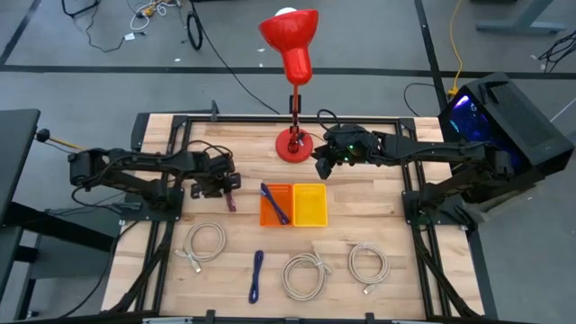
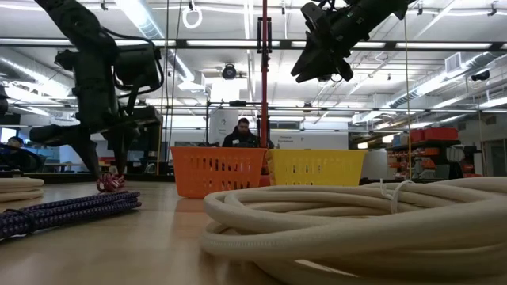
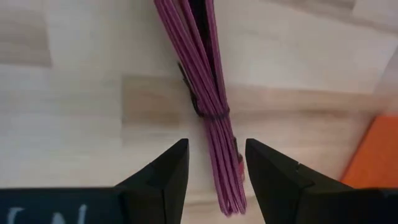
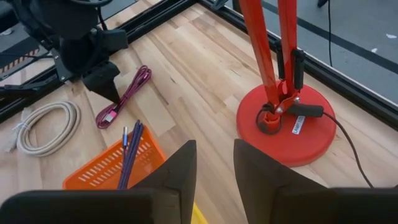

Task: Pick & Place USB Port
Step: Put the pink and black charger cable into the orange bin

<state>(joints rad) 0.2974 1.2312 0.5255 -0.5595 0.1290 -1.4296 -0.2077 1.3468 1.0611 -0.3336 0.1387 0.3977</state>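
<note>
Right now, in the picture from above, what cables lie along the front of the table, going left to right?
White coiled cable → blue bundled cable → second white coil → third white coil.

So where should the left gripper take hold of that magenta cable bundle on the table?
Probably at the tied waist of the magenta cable bundle, coming straight down from above. The strands lie flat on the table in a long narrow bunch, cinched thinnest at the tie. The left gripper is open, its fingers either side of the bundle near its plug end, so shifting along toward the tie should secure every strand.
</note>
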